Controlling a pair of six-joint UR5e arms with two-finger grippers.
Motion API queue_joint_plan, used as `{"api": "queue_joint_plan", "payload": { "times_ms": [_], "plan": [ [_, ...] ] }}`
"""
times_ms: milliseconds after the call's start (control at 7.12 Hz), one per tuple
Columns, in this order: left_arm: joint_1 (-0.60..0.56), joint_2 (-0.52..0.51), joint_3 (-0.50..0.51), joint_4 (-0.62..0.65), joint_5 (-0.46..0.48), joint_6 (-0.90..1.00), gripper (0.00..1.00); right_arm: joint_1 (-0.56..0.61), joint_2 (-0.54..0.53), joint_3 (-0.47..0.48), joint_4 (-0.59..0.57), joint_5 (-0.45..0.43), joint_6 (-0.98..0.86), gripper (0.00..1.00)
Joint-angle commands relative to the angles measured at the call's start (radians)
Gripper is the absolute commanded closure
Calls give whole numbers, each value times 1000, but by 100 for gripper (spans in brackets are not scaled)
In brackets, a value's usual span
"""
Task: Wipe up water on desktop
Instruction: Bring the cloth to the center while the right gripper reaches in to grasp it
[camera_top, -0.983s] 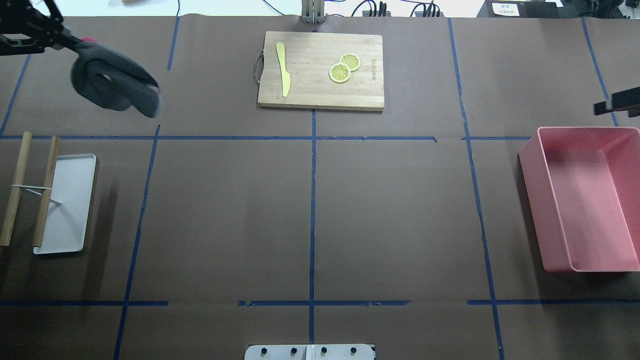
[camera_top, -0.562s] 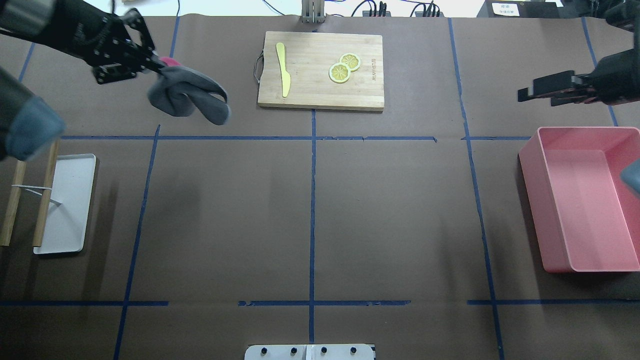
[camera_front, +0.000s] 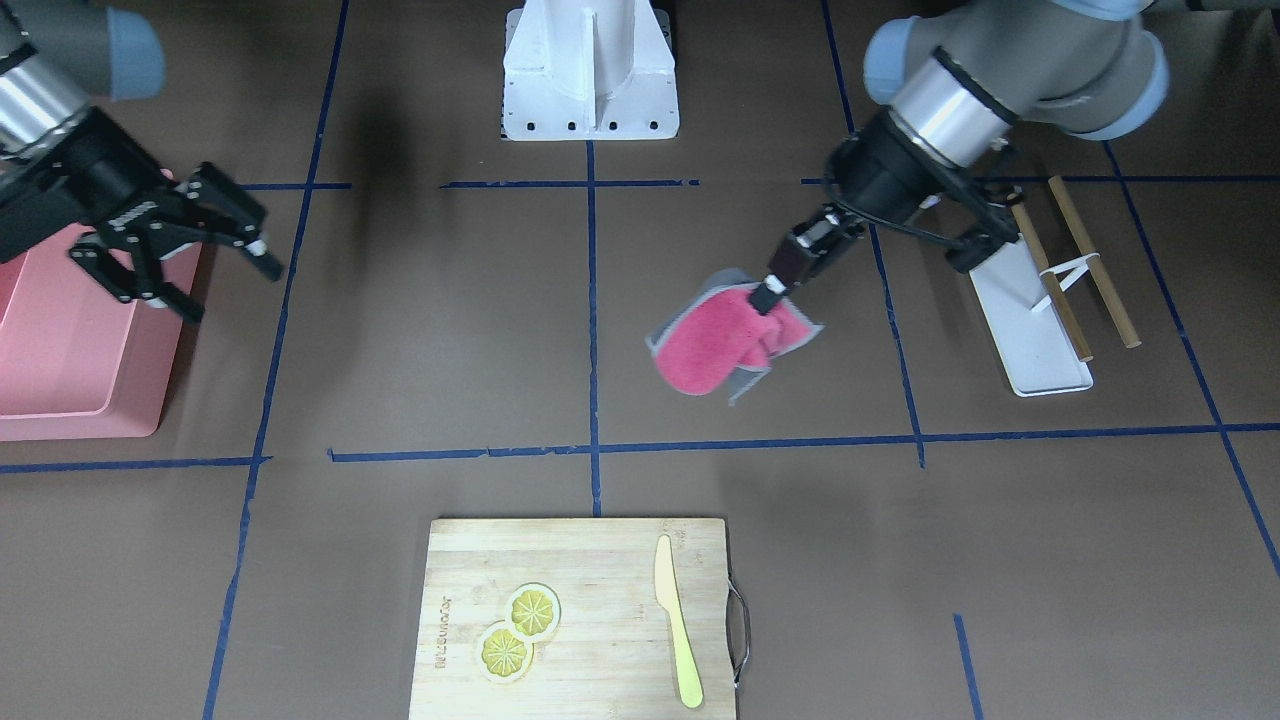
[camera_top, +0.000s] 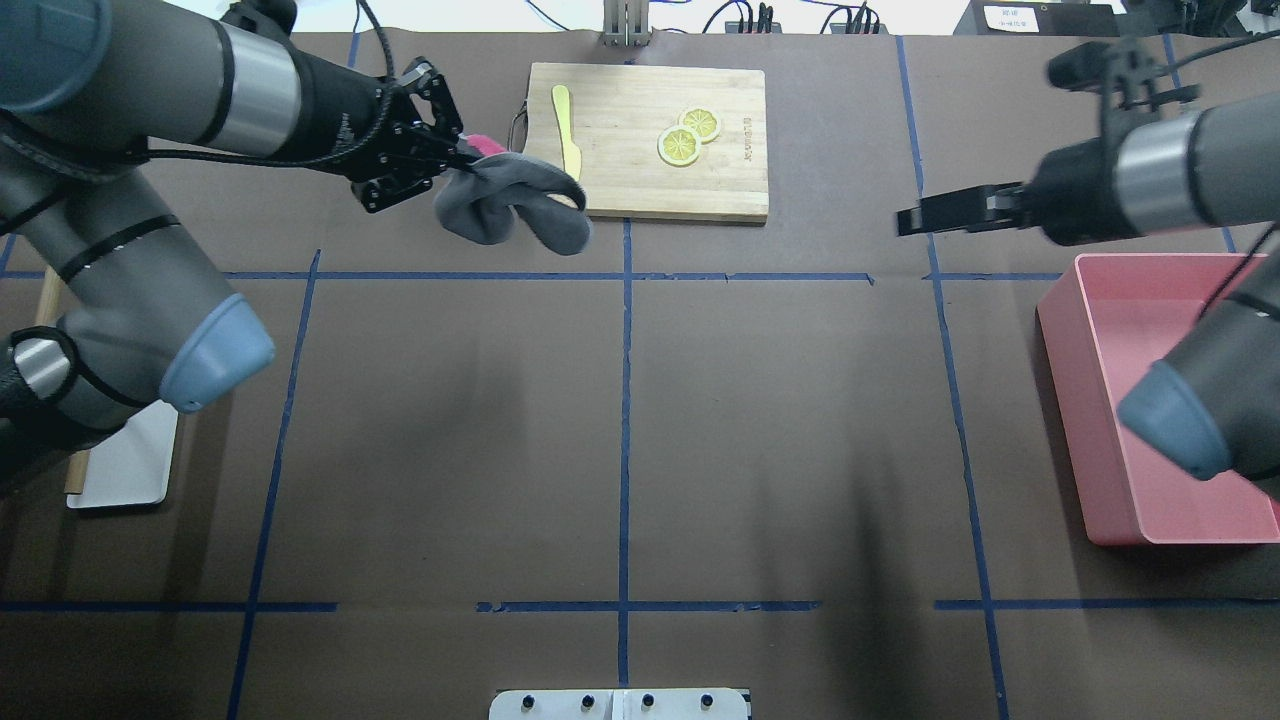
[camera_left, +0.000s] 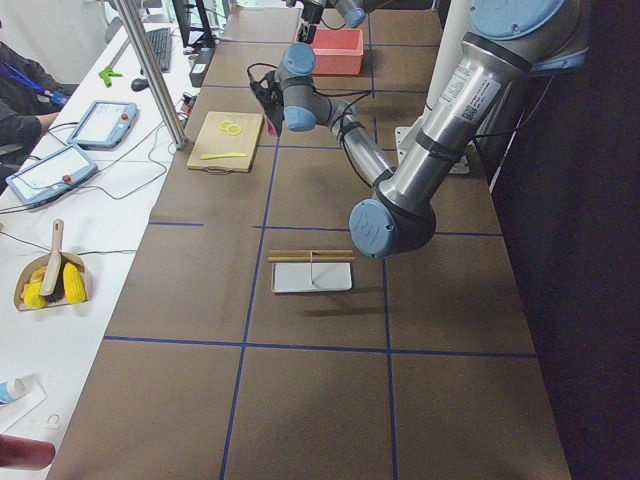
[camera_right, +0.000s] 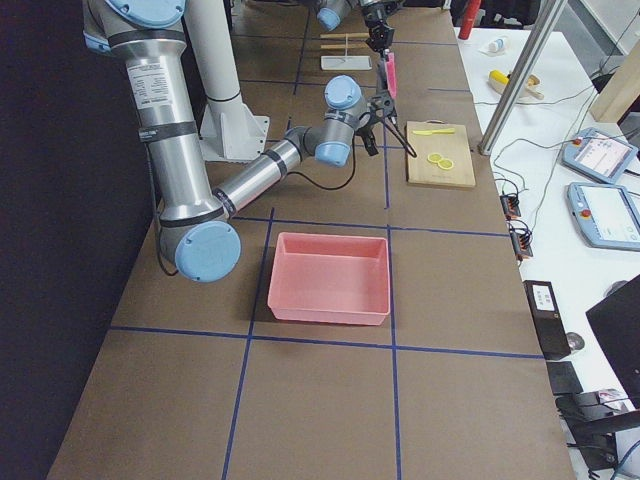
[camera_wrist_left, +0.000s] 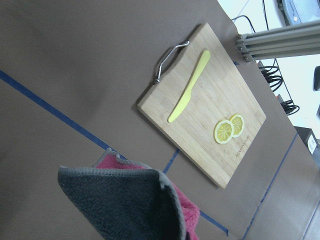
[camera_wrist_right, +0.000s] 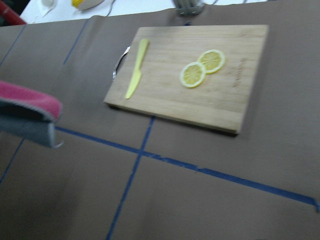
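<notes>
The desktop (camera_top: 800, 450) is a brown surface with blue tape lines; I see no water on it in any view. My left gripper (camera_top: 455, 155) is shut on a grey cloth with a pink underside (camera_top: 515, 205) and holds it hanging above the desktop, just left of the cutting board. The front-facing view shows the same gripper (camera_front: 775, 290) and cloth (camera_front: 715, 345). The cloth also shows in the left wrist view (camera_wrist_left: 125, 200) and the right wrist view (camera_wrist_right: 25, 112). My right gripper (camera_front: 232, 292) is open and empty, in the air beside the pink bin; it also shows overhead (camera_top: 910, 218).
A bamboo cutting board (camera_top: 645, 185) with a yellow knife (camera_top: 567, 140) and two lemon slices (camera_top: 688, 135) lies at the far middle. A pink bin (camera_top: 1160, 400) stands at the right. A white tray (camera_front: 1030, 330) with bamboo sticks (camera_front: 1085, 260) is at the left.
My left arm has swung right with the cloth, from the far left corner to beside the cutting board. My right arm has come in from the right edge, moving left.
</notes>
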Motion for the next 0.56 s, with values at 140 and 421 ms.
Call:
{"api": "queue_joint_plan", "payload": {
  "times_ms": [140, 421],
  "plan": [
    [56, -18, 15, -23, 11, -7, 98, -266, 102, 0, -14, -287, -227, 1],
    [131, -30, 14, -23, 9, -3, 98, -288, 122, 3, -90, -384, -249, 1]
  ]
}}
